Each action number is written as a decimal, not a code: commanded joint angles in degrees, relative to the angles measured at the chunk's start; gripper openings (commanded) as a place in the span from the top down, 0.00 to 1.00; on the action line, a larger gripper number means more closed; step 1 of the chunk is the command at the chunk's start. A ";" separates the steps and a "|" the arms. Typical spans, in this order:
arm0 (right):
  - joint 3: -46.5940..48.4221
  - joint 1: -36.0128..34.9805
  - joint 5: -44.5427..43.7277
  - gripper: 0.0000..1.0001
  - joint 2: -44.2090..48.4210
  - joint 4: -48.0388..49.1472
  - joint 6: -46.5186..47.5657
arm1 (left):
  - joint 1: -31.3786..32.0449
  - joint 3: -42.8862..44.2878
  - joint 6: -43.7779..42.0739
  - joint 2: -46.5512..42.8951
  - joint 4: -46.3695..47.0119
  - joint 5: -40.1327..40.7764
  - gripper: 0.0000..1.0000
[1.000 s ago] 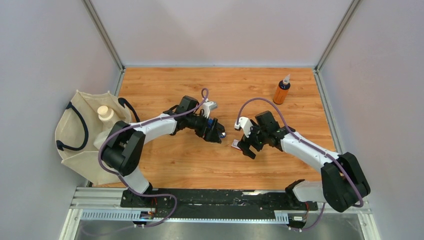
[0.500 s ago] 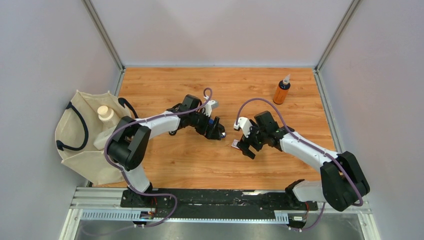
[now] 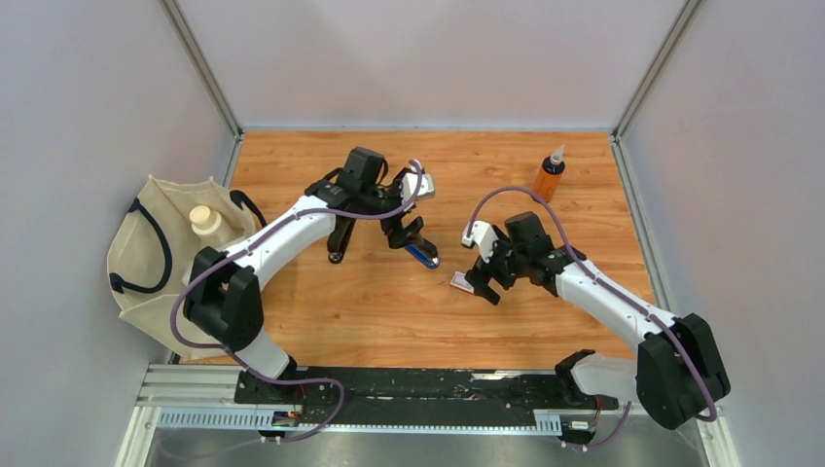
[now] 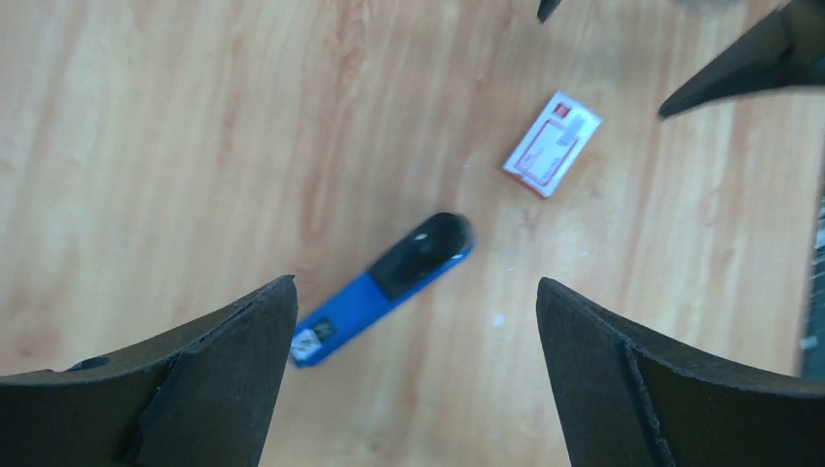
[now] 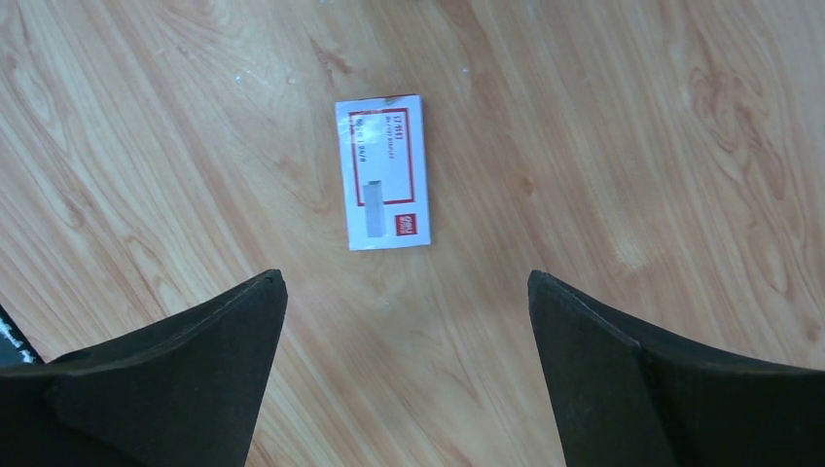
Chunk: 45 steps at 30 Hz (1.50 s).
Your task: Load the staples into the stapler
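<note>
Blue-and-black stapler (image 4: 384, 287): flat on the wooden table (image 3: 321, 302), directly under the left gripper (image 3: 407, 233), whose fingers are spread wide and hold nothing. White staples box (image 5: 382, 171) with red label: flat on the table beneath the right gripper (image 5: 407, 277), just ahead of its wide-spread, empty fingers, near the stapler's black end. Orange bottle (image 3: 548, 177): upright, well beyond the right gripper.
</note>
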State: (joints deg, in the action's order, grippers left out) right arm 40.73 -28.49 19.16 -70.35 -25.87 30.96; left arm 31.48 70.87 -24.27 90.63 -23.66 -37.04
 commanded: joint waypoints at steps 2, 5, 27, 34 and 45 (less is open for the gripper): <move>2.51 4.14 2.99 0.00 3.37 -0.67 0.77 | 0.16 6.64 -30.38 6.92 -12.55 1.79 0.00; 2.34 5.55 3.43 0.00 4.25 -0.94 0.77 | 0.59 9.72 -36.88 10.87 -14.30 3.19 0.00; 2.34 9.77 4.13 0.00 8.21 -1.20 1.12 | 7.54 14.38 -47.36 22.31 -18.00 10.93 0.19; 2.16 10.21 4.31 0.00 9.53 -1.29 1.30 | 7.98 15.26 -45.43 24.24 -16.24 12.08 0.40; 2.07 10.39 5.10 0.00 10.05 -1.64 1.47 | 8.07 17.37 -37.52 22.58 -16.60 11.90 0.82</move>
State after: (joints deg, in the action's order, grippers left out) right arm 41.10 -18.33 22.76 -61.91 -27.35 31.38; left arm 39.13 86.02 -65.21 115.20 -40.66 -23.62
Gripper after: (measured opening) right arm 0.998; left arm 0.411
